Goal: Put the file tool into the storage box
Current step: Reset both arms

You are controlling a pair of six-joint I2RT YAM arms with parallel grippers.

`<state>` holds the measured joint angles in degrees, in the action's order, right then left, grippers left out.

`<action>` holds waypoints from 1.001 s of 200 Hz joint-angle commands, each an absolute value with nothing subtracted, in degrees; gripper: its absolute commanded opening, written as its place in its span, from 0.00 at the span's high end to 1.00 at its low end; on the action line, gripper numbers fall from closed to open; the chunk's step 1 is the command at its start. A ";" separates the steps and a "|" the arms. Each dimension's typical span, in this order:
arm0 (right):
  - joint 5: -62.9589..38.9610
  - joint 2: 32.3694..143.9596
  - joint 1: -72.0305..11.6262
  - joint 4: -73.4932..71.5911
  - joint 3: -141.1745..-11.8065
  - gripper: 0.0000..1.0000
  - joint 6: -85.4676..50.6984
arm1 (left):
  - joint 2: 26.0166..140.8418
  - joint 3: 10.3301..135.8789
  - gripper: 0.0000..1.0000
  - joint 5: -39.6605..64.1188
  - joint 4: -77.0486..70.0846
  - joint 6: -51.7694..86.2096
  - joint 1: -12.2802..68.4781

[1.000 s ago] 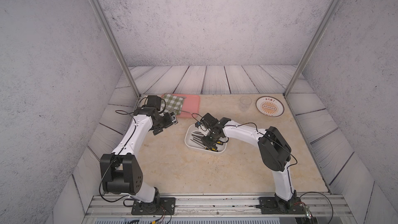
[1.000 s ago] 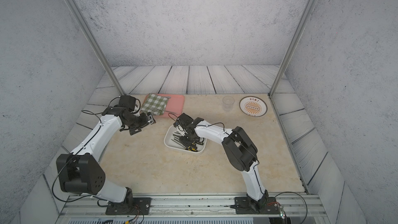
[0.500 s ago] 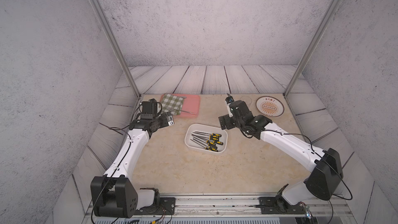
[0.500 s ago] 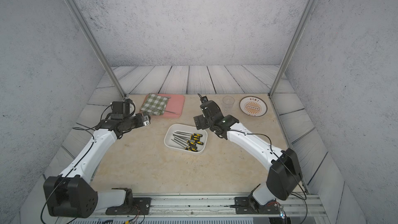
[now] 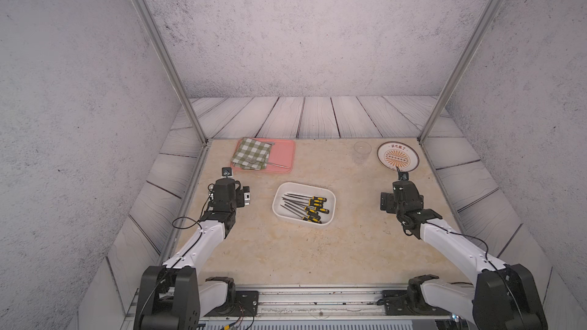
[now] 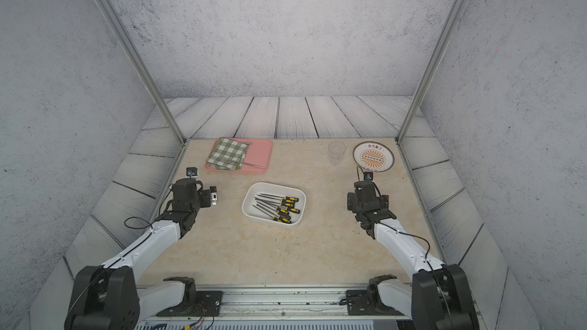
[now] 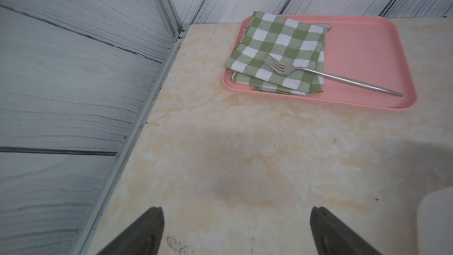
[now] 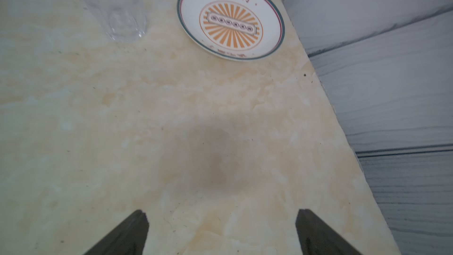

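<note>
The storage box [image 5: 295, 219] is a shallow white plastic tub, rectangular with rounded corners and a plain rim. It sits flat and upright on the table [image 5: 349, 249], near its middle and turned a little askew to the table's edges, as both top views show [image 6: 266, 221]. Inside it lie several files [image 5: 317, 200] with thin dark blades and black-and-yellow handles. They rest flat on the box floor in a loose fan, some crossing, with handles toward the robot's right and tips toward its left [image 6: 289, 200]. Their exact count is hard to tell. The left wrist view catches only one rounded white corner of the box [image 7: 436, 219].
</note>
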<state>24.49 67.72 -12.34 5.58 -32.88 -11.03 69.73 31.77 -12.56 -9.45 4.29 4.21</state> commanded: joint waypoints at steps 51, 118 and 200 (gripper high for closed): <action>26.68 81.55 -8.83 -22.86 -31.82 0.01 -3.14 | 83.40 28.74 0.02 -16.29 -34.68 3.07 2.94; 12.81 88.24 -2.17 -44.51 -24.65 0.01 -5.08 | 88.23 25.05 0.02 -10.48 -45.85 1.63 1.85; 9.76 87.85 -1.85 -41.93 -26.01 0.01 -3.50 | 87.56 25.63 0.02 -9.40 -43.44 1.96 1.37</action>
<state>11.35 88.82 -2.02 -42.00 -25.23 -4.19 88.44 24.82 -9.76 -43.11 2.37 1.67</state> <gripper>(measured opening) 0.990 0.985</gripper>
